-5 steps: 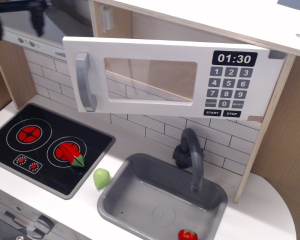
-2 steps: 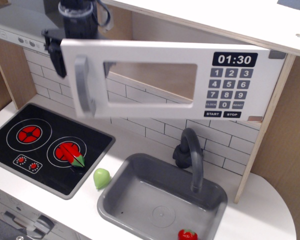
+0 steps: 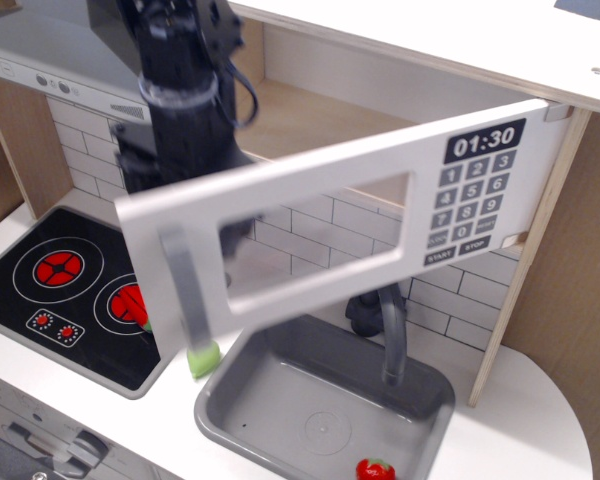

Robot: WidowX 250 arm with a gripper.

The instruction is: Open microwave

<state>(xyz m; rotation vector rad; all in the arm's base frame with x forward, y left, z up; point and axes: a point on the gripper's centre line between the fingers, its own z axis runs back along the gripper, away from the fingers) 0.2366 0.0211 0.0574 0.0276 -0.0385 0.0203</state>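
Observation:
The microwave [image 3: 380,90] is a wide white wooden box at the top of the toy kitchen. Its white door [image 3: 300,195] is swung well out toward the camera, hinged at the right, and the wooden cavity behind it is exposed. The door bears a grey bar handle [image 3: 185,295] at its left, a rectangular window [image 3: 320,235], a black clock display [image 3: 485,141] and a grey keypad [image 3: 468,207]. My black gripper [image 3: 170,160] hangs from above, just behind the door's upper left edge. The door hides one fingertip; the other shows through the window.
A grey range hood [image 3: 40,60] is at top left. Below lie a black hob [image 3: 60,290] with red burners, a grey sink [image 3: 280,400] with a dark faucet [image 3: 388,335], a green pear [image 3: 202,358], and a red strawberry [image 3: 375,469] at the sink's front rim.
The door has swung from partly open to further open toward the camera. My arm has moved from the top left corner to behind the door's left edge and followed it outward.

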